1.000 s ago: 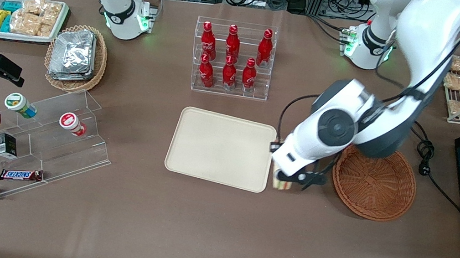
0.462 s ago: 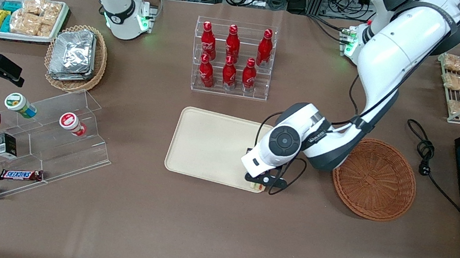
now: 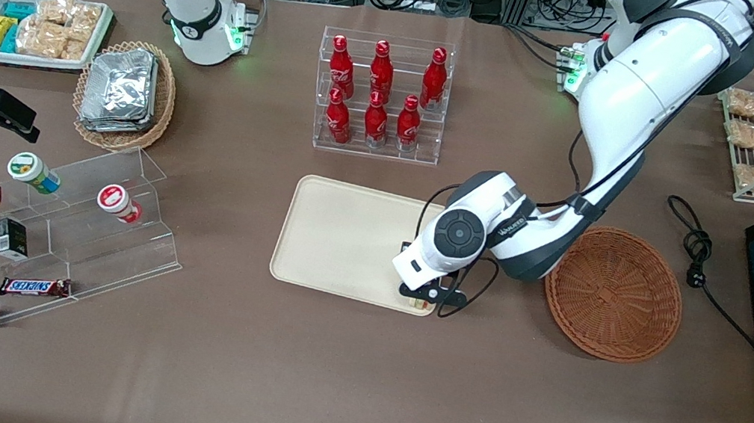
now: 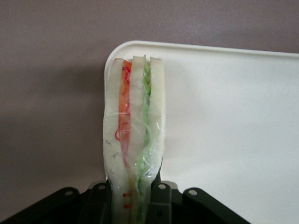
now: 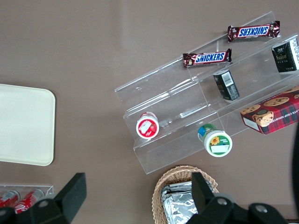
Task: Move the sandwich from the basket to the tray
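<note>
Overhead, claw (image 3: 425,298) pinching wrapped sandwich (image 4: 134,140) at tray (image 3: 343,236) corner, on brown tabletop (image 3: 319,384) beside basket (image 3: 613,294).

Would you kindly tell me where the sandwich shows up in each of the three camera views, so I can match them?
Front view: the sandwich peeks out under the gripper, at the tray's corner nearest the camera and the basket.
Left wrist view: the sandwich stands on edge, clamped by the gripper, over that rounded tray corner.
Right wrist view: not in it; only the tray's bare end shows.
Shared landmark: the tray.
</note>
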